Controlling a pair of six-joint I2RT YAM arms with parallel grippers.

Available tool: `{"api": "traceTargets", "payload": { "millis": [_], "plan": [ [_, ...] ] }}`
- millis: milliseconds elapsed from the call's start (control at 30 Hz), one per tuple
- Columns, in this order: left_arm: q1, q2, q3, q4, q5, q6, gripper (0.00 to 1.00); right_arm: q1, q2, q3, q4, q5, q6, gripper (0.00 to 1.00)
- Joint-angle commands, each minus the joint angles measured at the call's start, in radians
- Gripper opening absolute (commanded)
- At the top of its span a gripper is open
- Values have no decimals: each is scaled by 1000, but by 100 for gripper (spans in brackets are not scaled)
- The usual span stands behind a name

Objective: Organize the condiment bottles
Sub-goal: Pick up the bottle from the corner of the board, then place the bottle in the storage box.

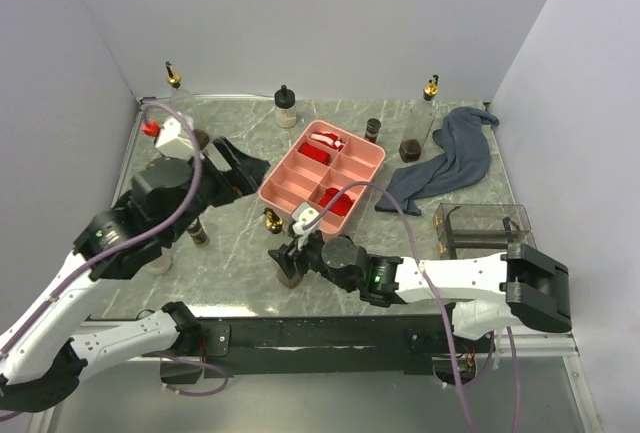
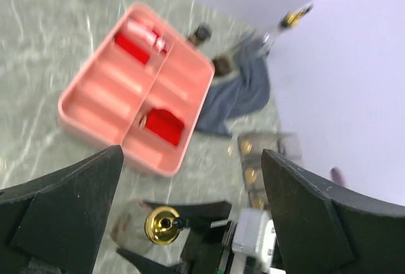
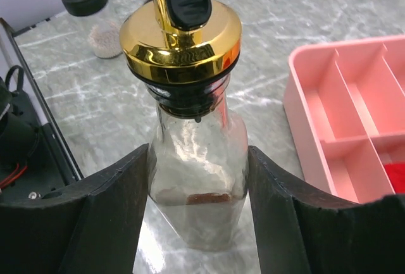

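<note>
Clamping a gold-spouted bottle beside the pink tray

The right arm lies low, reaching leftward in front of the pink divided tray (image 1: 272, 189). The right gripper (image 3: 199, 182) is closed on the glass body of a clear gold-spouted bottle (image 3: 195, 154), which stands upright just off the tray's near-left corner. The left arm is raised to the left of the tray, and the left gripper (image 2: 192, 155) points nearly level toward it with its jaws spread wide apart.

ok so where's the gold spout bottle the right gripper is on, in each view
top external: gold-spout bottle lower centre, by the pink tray's near corner
left wrist: bottom edge, left of centre, gold cap seen from above
right wrist: dead centre, filling the frame
shared landmark: the pink tray
</note>
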Motion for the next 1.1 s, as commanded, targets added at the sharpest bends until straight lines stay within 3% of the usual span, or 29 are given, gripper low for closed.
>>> {"api": "traceTargets", "payload": {
  "millis": [0,300,533,567,700,900,1067],
  "plan": [
    [-1,-5,63,49,-75,121,97,0,-116,9,-44,101,42,0],
    [-3,-277,-225,247,-168,255,97,0,-357,61,-304,284,146,0],
    [-1,-423,-390,287,-220,373,97,-12,-395,185,-451,604,157,0],
    [-3,-429,-403,287,-222,379,97,-41,-377,205,-476,682,166,0],
    [-1,-450,-476,305,-208,414,97,-179,-351,291,-609,729,246,0],
    [-3,-403,-518,264,-188,407,97,-351,-357,340,-612,863,220,0],
    [-3,-363,-512,244,-167,414,97,-576,-351,379,-714,1063,349,0]
  ]
}}
